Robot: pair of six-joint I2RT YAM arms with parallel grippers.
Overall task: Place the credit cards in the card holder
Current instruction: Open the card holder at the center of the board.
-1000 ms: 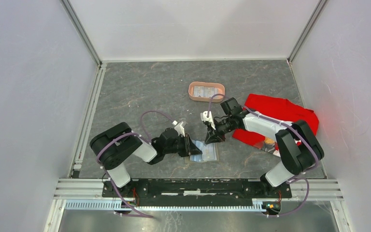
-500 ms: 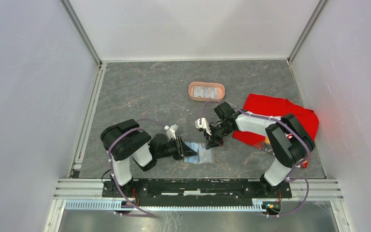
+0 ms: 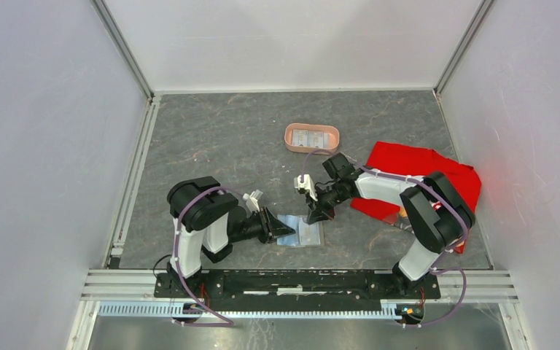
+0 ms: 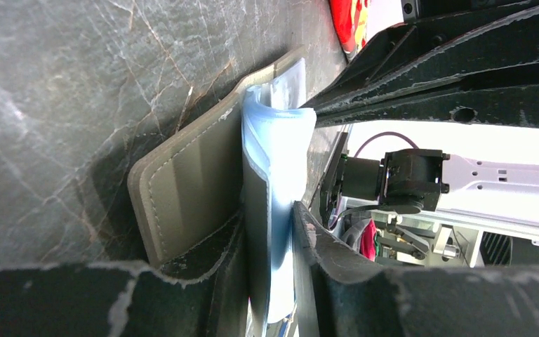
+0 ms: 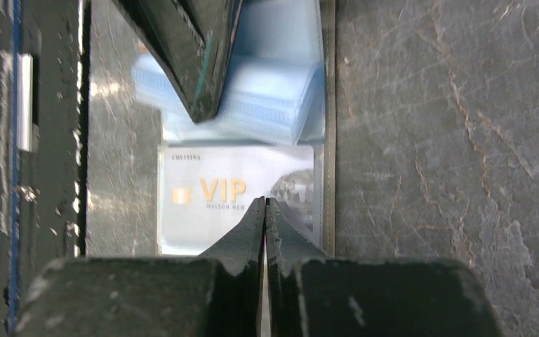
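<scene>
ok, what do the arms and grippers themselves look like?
The left arm and right arm match: black joint housings, white link shells, a thin purple cable looping along each. The left gripper and right gripper have black tapered fingers, scuffed pale at the edges. No markings legible.

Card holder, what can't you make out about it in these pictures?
Left wrist: inner pockets of the card holder, hidden behind the blue sleeve pinched in the left gripper.
Right wrist: its upper panel, blurred and behind that gripper; lower edge of the VIP card, behind the right gripper.
Top external: contents of the pink tray, too small.
</scene>
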